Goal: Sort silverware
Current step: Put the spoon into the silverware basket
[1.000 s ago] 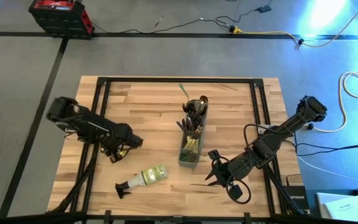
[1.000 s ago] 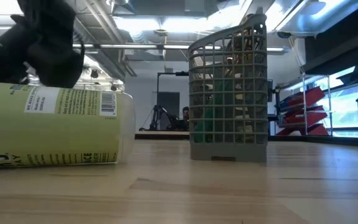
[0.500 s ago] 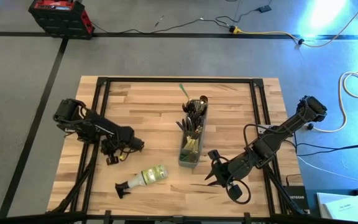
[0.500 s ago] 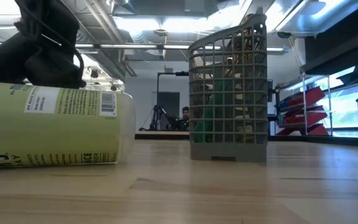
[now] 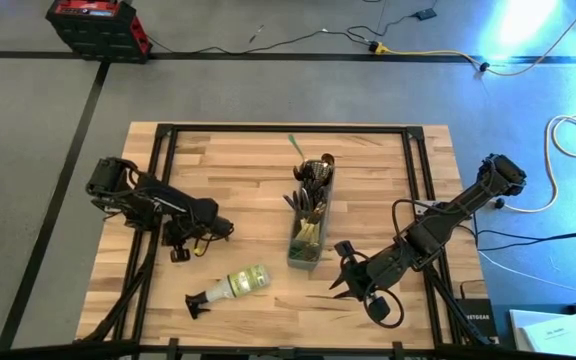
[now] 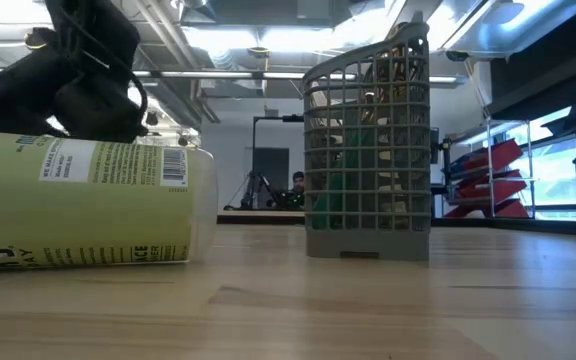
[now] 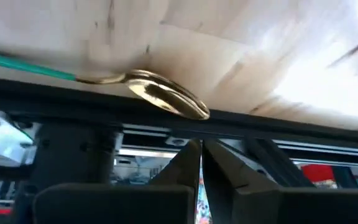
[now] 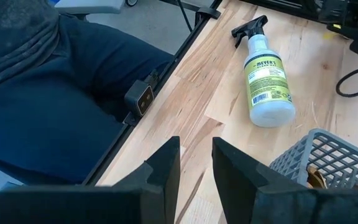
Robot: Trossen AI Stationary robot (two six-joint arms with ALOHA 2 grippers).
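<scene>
The green-handled spoon (image 7: 148,92), light, rigid and probably slippery, favoured a mid-handle grip; left gripper (image 5: 196,244) fingers were closed empty, right gripper (image 5: 353,280) fingers slightly parted, empty.

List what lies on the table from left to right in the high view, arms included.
left gripper → spray bottle → grey mesh caddy holding silverware → right gripper
</scene>
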